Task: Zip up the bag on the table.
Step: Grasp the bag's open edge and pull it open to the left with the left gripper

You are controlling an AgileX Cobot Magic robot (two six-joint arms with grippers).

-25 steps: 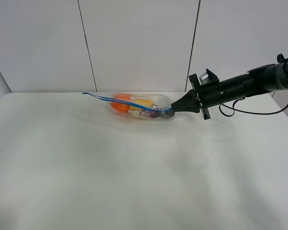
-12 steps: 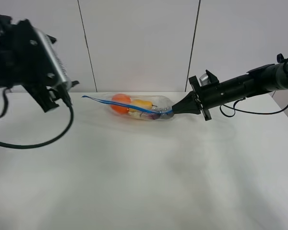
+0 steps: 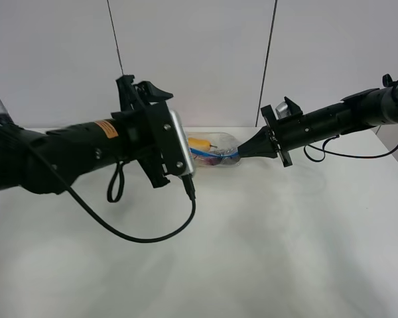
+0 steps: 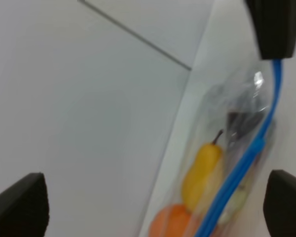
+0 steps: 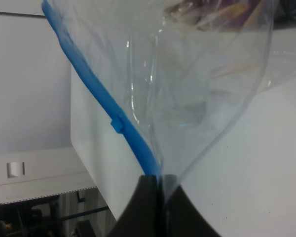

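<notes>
**On the table's far side: bag pinched at one end, other gripper spread**

Toward the far middle of the white table (image 3: 265, 252) lies the clear plastic bag (image 3: 217, 150). It rests on its side, and in the high view its left part is hidden behind the left arm. Through the plastic show a yellow pear (image 4: 202, 168), an orange (image 4: 170, 223) and something dark purple (image 4: 240, 123). The blue zipper strip (image 4: 246, 163) runs along the bag's length.

At the bag's right end, the right gripper (image 3: 243, 152) has its fingers pressed together on the bag's corner. Both the blue strip and the clear film are nipped between the tips. A small blue tab (image 5: 117, 125) sits on the strip a little way from the pinch.

The left gripper (image 4: 153, 205) faces the bag's left end with its fingers (image 4: 20, 207) spread wide and nothing held between them. A black cable (image 3: 146, 236) loops down from the left arm above the tabletop.
</notes>
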